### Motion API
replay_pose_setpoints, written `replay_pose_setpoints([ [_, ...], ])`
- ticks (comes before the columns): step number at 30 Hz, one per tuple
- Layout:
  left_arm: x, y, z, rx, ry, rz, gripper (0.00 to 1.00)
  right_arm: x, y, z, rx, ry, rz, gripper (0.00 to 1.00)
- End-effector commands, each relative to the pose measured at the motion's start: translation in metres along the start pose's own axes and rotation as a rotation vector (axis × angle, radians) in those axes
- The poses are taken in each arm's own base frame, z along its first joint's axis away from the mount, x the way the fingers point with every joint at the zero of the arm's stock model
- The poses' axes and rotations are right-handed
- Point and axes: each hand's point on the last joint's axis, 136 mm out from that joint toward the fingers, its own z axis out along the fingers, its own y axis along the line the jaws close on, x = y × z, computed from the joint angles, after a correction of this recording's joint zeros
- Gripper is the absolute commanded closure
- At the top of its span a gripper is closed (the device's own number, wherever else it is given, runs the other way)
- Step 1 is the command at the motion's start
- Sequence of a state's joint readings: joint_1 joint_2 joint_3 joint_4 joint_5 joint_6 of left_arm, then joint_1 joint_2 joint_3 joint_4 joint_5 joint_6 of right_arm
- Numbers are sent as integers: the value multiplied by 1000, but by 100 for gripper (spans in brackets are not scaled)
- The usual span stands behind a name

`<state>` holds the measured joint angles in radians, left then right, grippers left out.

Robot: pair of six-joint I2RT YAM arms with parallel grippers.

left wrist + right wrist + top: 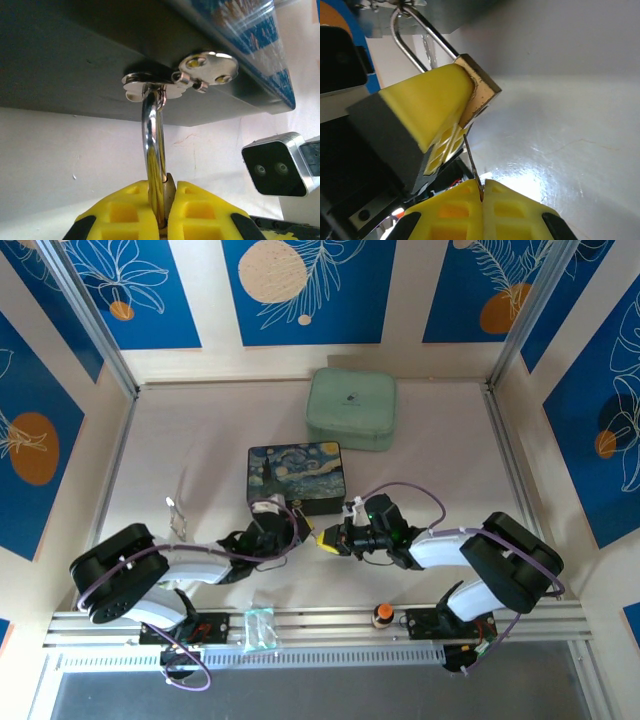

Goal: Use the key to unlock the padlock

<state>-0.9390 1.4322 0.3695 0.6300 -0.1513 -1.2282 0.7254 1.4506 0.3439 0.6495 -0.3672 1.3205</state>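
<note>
Padlock (483, 91) clamped in left gripper (163, 196); key (472, 162) pinched in right gripper (482, 191), tip at padlock's underside.

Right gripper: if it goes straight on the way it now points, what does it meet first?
The right gripper holds the key, whose tip seems to be at the base of the padlock, clamped by the left gripper. So the padlock comes first, though depth is unclear.
</note>
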Motion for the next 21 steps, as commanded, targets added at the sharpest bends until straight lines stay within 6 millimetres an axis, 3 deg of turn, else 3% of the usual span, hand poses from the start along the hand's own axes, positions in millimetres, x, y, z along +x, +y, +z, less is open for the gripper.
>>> replay_pose_setpoints([
  [1,-17,-29,-7,120,-72,-56,100,2,3,-4,-39,18,18,100],
  [21,-29,-36,-21,144,-123,-97,100,-13,10,4,-143,-9,88,100],
])
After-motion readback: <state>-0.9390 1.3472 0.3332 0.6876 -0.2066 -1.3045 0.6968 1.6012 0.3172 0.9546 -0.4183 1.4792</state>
